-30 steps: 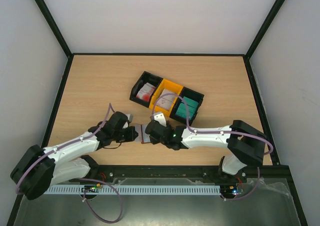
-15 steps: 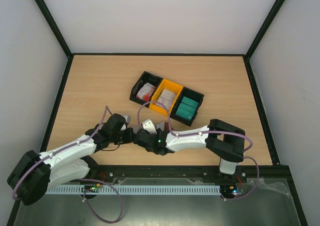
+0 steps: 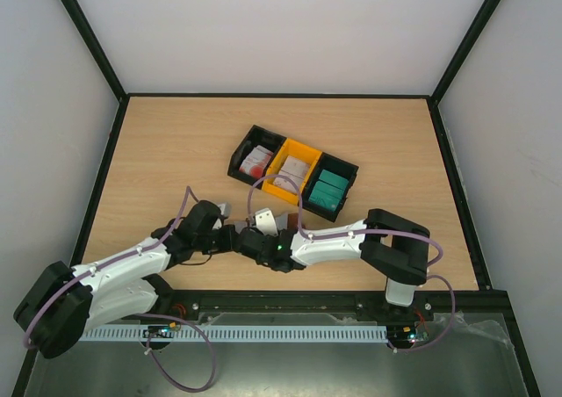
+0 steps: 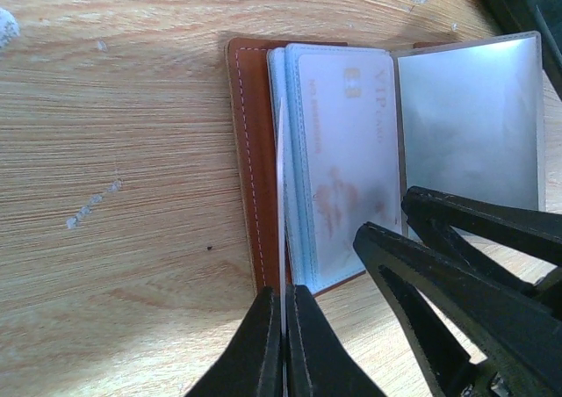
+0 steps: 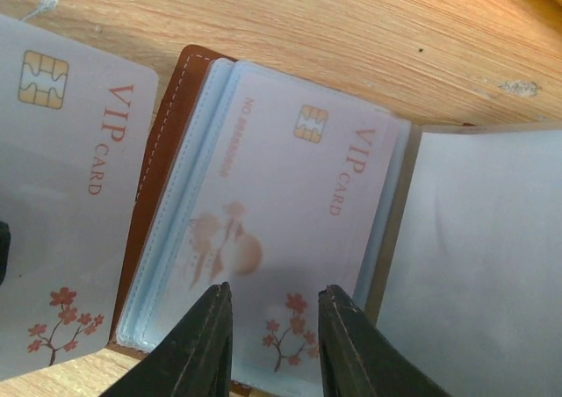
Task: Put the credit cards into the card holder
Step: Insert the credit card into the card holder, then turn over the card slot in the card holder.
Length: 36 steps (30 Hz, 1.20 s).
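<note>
We see the brown card holder (image 4: 248,151) open, a white VIP card (image 5: 290,195) pocketed; left end effector (image 4: 283,305) pinches a loose VIP card, right end effector (image 5: 277,292) seemingly parted, empty.

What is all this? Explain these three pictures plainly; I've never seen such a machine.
Two robot arms, the left arm and right arm, are mounted on the black frame at the front edge of a wooden table. One picture looks down from above; the other two come from cameras on each wrist. Three bins hold stacks of cards. Between the arms lies an open brown card holder with one VIP card in a pocket. The left gripper is shut on something thin seen edge-on, apparently the loose VIP card. The right gripper hovers open over the holder, holding nothing.
</note>
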### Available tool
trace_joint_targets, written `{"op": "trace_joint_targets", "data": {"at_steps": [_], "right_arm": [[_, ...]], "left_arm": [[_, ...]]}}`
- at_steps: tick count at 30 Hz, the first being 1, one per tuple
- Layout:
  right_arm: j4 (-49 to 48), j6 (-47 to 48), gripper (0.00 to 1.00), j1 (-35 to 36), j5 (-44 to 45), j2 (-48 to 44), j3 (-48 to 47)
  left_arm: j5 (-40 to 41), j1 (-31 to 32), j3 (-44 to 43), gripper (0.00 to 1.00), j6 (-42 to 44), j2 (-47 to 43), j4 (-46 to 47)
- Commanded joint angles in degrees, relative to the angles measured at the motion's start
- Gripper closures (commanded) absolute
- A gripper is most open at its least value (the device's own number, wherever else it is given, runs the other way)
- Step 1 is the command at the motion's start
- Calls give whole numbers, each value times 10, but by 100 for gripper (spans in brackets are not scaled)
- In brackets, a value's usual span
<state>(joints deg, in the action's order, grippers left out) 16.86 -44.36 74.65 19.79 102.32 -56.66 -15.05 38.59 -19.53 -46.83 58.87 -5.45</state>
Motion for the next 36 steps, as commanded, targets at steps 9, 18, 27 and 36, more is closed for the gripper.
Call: {"op": "trace_joint_targets", "data": {"at_steps": [9, 18, 27, 36], "right_arm": [[0, -77, 76, -14, 28, -50, 34], [-19, -80, 88, -26, -18, -34, 63], [-42, -91, 93, -30, -36, -37, 89], [-65, -93, 93, -39, -52, -37, 109]], "left_arm": [[3, -1, -10, 98, 0, -9, -12], [5, -1, -20, 97, 2, -8, -18], [4, -1, -25, 97, 4, -3, -19], [11, -1, -38, 97, 5, -14, -32]]}}
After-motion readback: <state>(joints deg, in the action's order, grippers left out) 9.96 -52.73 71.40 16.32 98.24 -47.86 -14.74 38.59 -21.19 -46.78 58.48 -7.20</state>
